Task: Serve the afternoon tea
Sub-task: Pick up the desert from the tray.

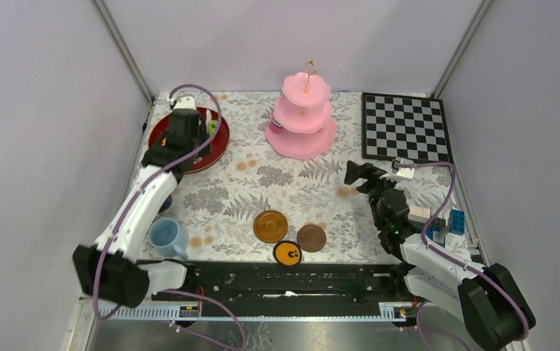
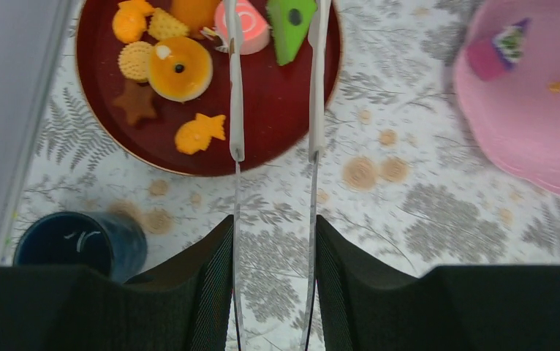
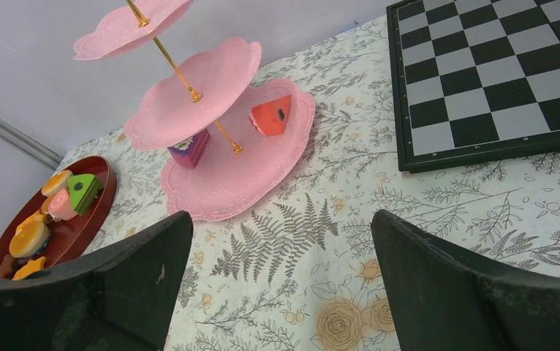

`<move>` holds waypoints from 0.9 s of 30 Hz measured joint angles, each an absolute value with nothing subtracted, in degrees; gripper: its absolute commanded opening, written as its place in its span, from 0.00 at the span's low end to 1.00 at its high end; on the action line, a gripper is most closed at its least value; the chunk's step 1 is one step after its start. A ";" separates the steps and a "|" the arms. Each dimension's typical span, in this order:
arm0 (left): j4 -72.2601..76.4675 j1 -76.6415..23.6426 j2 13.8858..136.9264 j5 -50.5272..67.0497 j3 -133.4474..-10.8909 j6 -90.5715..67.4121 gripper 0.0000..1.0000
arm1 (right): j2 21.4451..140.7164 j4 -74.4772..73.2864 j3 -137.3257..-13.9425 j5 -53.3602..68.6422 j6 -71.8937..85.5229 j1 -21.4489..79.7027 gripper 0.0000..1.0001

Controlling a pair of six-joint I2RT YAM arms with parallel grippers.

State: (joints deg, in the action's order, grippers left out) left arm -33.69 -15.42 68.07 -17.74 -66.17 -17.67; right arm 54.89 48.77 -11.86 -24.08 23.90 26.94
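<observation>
The pink cake stand (image 1: 303, 117) stands at the back middle, with a purple pastry (image 3: 189, 150) and an orange-red wedge (image 3: 271, 115) on its bottom tier. My left gripper (image 2: 274, 223) hovers over the red tray (image 2: 277, 139), shut on thin tongs (image 2: 237, 110). The tong arms reach past a green wedge (image 2: 290, 18) and a pink roll (image 2: 248, 22). An orange tart (image 2: 180, 67), a fish-shaped pastry (image 2: 200, 133) and the star biscuit (image 2: 137, 102) also lie in the tray. My right gripper (image 3: 277, 219) is open above the cloth, right of the stand, holding nothing.
A light-blue cup (image 1: 166, 235) and a dark-blue cup (image 2: 80, 245) stand at the near left. Three round saucers (image 1: 270, 225) lie at the near middle. The chessboard (image 1: 405, 128) is at the back right, and building blocks (image 1: 445, 223) are by the right arm.
</observation>
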 measured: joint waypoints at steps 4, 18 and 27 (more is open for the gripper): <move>-34.68 -14.22 78.08 -20.91 -71.64 -15.16 0.42 | 54.81 48.75 -11.68 -24.03 23.90 26.94 1.00; -40.58 -16.53 99.24 -25.04 -88.07 -10.68 0.43 | 54.81 48.75 -11.68 -23.88 24.10 26.94 1.00; -40.88 -17.34 105.65 -26.46 -92.36 -8.82 0.44 | 54.81 48.75 -11.68 -23.88 24.12 26.94 1.00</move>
State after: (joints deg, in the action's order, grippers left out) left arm -40.88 -17.34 105.65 -26.46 -92.36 -8.82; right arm 54.81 48.75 -11.68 -23.88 24.12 26.94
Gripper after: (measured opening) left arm 0.440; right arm 0.993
